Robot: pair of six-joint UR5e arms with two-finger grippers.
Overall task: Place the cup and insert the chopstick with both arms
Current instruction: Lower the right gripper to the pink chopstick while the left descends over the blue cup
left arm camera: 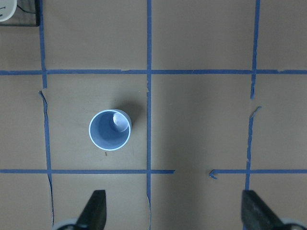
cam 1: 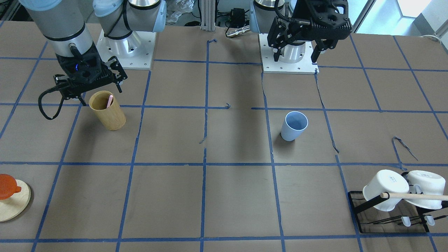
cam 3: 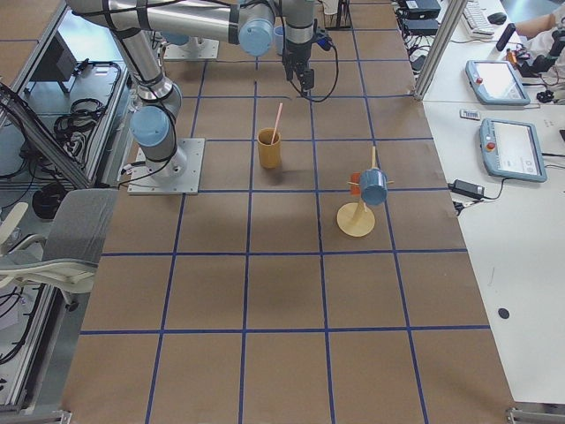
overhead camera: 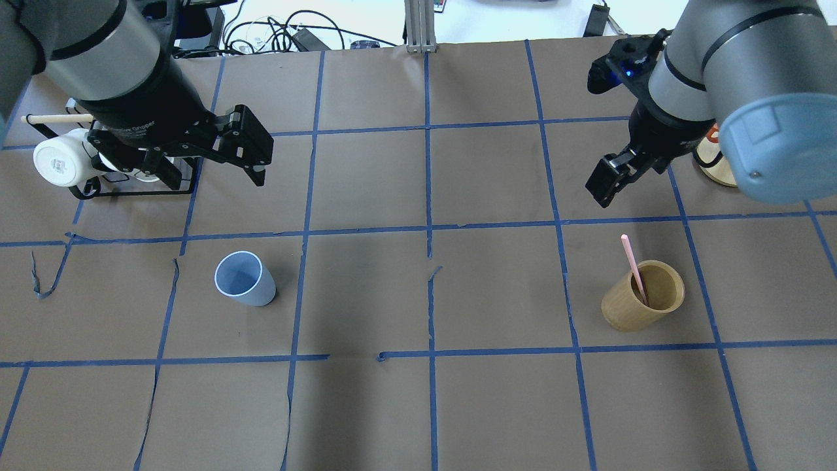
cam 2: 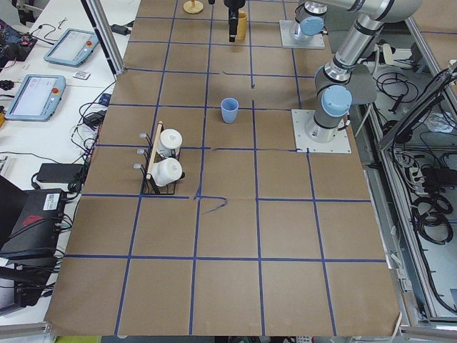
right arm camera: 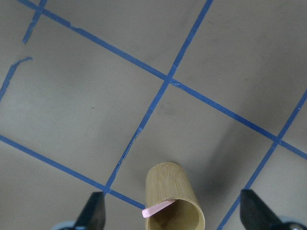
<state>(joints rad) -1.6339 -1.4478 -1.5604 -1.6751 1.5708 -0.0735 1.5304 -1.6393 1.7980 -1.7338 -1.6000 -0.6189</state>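
Nothing is judged done yet. The cup (overhead camera: 244, 279) is seen upright on the bench (overhead camera: 425, 405), ungripped, well apart from the bamboo holder (overhead camera: 637, 307). The chopstick (overhead camera: 633, 267) is leaned inside the bamboo holder, its top poking out. The right claw (right arm camera: 172, 211) is held spread and empty above the bamboo holder. The left claw (left arm camera: 175, 211) is spread and empty, far from the bamboo holder, above the cup. Left to do: the cup is to be grasped and placed, and the chopstick pulled out and inserted.

Brown table (overhead camera: 497, 405) with cup (overhead camera: 245, 279), bamboo holder (overhead camera: 637, 307)
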